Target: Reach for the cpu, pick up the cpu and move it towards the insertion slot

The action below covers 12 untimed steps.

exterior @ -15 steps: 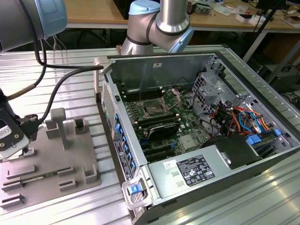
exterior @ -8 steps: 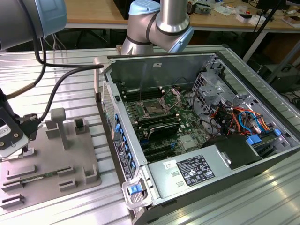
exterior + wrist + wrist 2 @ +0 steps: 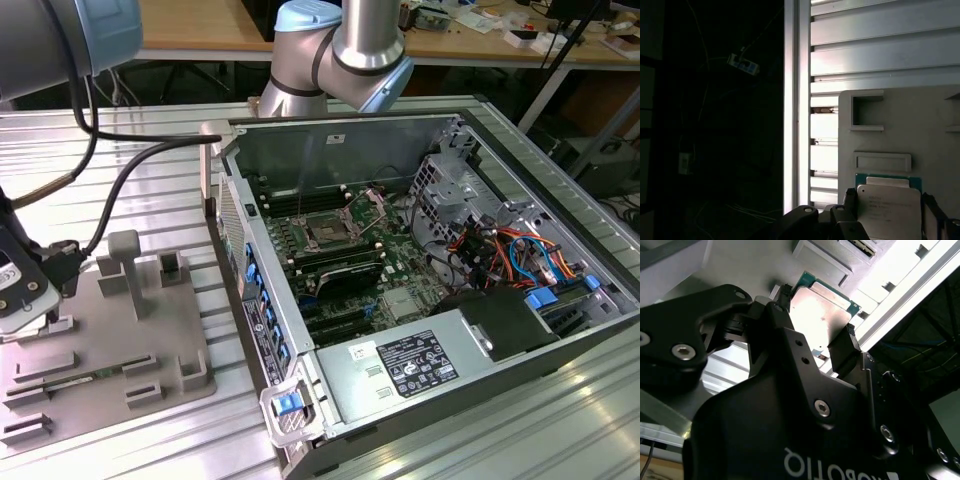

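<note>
The cpu [image 3: 821, 315] is a flat silvery square with a thin green rim, and it also shows in the first wrist view [image 3: 889, 210]. My gripper [image 3: 816, 314] has its two black fingers [image 3: 842, 347] pressed against opposite edges of the cpu, just over the grey fixture plate [image 3: 935, 130]. In the exterior view the gripper [image 3: 25, 300] is at the far left, over the plate's left side. The insertion slot [image 3: 325, 232], dark with a brownish centre and a shiny metal frame, lies inside the open computer case, well to the exterior view's right of the gripper.
The grey fixture plate [image 3: 110, 340] carries upright posts and small holders. The case's tall side wall [image 3: 250, 290] stands between plate and motherboard. Black cables [image 3: 130, 165] trail from the wrist. The ribbed aluminium table edge [image 3: 797, 100] runs close beside the plate.
</note>
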{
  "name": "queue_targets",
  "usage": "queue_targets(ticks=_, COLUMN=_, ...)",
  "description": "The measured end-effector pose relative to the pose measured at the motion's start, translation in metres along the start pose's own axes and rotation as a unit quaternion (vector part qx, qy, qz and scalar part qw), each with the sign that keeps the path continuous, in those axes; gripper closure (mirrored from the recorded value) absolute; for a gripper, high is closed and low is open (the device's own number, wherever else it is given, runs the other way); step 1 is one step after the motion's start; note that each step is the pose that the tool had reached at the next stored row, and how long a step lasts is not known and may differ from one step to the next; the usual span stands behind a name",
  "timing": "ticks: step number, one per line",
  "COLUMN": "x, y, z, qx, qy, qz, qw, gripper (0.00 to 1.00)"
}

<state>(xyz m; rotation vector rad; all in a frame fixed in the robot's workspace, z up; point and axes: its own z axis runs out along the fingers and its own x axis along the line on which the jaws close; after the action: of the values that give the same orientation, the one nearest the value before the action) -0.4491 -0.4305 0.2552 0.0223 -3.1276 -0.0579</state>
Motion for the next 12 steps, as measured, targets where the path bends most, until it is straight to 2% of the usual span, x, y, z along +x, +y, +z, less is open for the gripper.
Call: queue_targets(ticks=12, x=0.0001, y=0.0002, z=-0.0068, qx=0.0, qy=0.0001, qz=0.0, qw=1.0, gripper=0.45)
